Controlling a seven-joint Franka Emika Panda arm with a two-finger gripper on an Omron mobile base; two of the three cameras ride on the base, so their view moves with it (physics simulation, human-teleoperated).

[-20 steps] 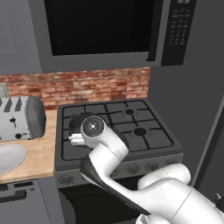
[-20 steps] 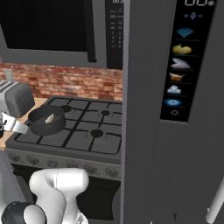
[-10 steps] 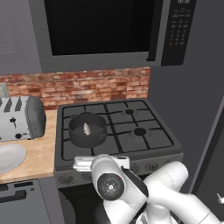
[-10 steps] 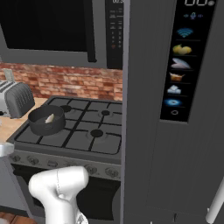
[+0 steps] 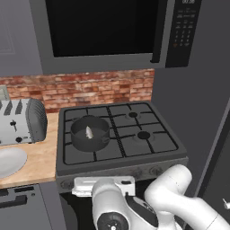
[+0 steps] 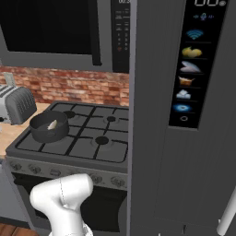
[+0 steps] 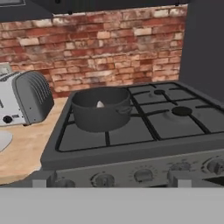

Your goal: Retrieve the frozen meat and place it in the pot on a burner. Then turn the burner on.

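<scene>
Frozen meat [image 5: 89, 132] sits inside the pot [image 5: 90, 133] on the stove's 9 o'clock burner; my tool is open.

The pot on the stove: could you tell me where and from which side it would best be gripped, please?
Judging by its pose, grip the pot by its rim, coming straight down from above. It stands upright and open on the front left grate of the cooktop, and its thin wall suits a two-finger pinch. Choose the rim's front part, away from the frozen meat lying inside.

white arm [image 5: 134, 211] folded low, elbow bent, wrist level.
</scene>
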